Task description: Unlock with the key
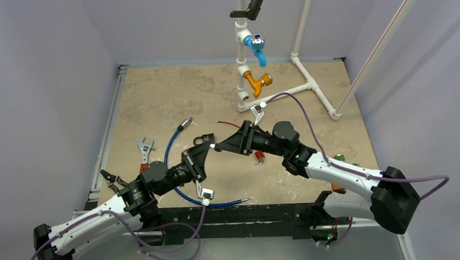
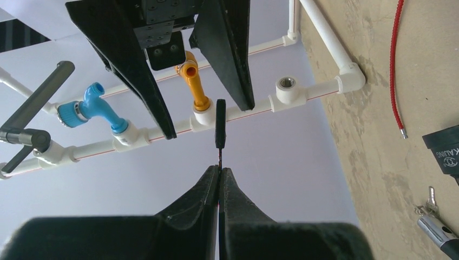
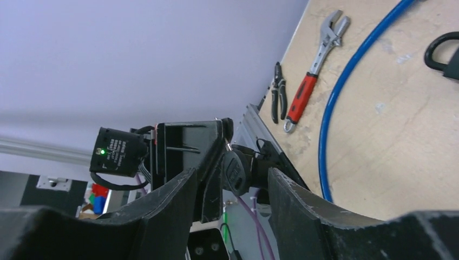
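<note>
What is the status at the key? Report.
Left claw shut on key. Right claw open, straddling key's head. Padlock lies aside, key not inserted. No obstruction seen.

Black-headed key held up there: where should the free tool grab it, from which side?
By the key's black plastic head, coming end-on from opposite the left tool, which pinches the thin metal blade; only the head sticks out free.

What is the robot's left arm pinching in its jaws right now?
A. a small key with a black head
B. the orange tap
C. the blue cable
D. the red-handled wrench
A: in the left wrist view the left jaws are closed on the thin blade of the key, with its black head sticking out. The wrench, blue cable and orange tap are not being held.
</note>
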You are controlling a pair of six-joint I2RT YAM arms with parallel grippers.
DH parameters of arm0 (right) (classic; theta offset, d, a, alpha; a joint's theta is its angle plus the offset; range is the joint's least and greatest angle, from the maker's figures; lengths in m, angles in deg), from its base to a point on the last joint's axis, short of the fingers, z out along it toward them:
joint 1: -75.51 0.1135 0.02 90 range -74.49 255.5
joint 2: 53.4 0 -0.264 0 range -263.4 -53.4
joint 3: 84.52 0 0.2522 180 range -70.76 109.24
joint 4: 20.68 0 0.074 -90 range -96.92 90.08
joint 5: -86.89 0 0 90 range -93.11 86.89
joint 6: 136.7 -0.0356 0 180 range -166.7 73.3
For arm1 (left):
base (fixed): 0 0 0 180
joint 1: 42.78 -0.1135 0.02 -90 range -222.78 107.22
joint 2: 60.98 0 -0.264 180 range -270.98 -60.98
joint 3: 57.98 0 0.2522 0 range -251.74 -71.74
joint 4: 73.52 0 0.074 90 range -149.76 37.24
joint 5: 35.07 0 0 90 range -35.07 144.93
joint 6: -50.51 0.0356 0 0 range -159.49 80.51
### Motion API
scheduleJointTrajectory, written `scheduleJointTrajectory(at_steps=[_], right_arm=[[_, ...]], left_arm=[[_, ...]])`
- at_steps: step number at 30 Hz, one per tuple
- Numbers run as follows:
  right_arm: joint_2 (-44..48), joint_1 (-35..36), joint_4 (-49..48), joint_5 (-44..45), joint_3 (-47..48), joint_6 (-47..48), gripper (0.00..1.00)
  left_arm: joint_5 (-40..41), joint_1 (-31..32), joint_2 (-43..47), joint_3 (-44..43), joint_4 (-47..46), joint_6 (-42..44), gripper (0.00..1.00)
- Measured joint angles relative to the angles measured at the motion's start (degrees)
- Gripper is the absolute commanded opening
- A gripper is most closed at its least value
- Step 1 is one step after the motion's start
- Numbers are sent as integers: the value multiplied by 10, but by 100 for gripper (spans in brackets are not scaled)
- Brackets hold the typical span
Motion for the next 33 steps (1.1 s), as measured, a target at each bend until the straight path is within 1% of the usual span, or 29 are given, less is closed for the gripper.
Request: scheduleJointTrajectory(at_steps=[5,10,11,15,17,21,22,24,25,26,27,28,29,30,33], right_arm=[[-35,0,-75,-11,-8,-29,32],[-42,-1,-107,-12,-18,-48,13],[-42,-2,-112,-12,-21,-51,10],[-43,-3,-127,-12,-28,-65,10],[-44,-3,-137,-12,-28,-70,12],[-59,-3,-160,-12,-28,-82,19],[-65,-3,-166,-13,-28,-86,19],[-75,-3,-179,-14,-28,-92,5],[-79,-3,-184,-17,-28,-94,0],[-82,-3,-189,-18,-28,-98,0],[-84,-3,-194,-19,-28,-100,0],[-84,-3,-200,-20,-28,-104,0],[-83,-3,-206,-18,-28,-106,0],[-80,-3,-207,-17,-28,-105,0],[-44,-7,-174,-9,-30,-90,0]], left_arm=[[12,1,0,0,0,-4,0],[17,3,1,-1,-5,-6,0],[18,3,1,-1,-7,-6,0],[19,4,1,-1,-12,-6,0],[19,4,1,-1,-17,-6,0],[25,4,1,-1,-22,-5,0],[27,4,1,-1,-20,-5,0],[29,4,0,-1,-16,-5,0],[31,4,0,-1,-15,-5,2],[31,4,0,-1,-15,-6,19],[34,4,0,-1,-15,-6,42],[36,4,0,-1,-15,-6,69],[37,4,0,-1,-12,-6,93],[37,4,0,-1,-10,-11,99],[49,4,-2,-15,27,-56,100]])
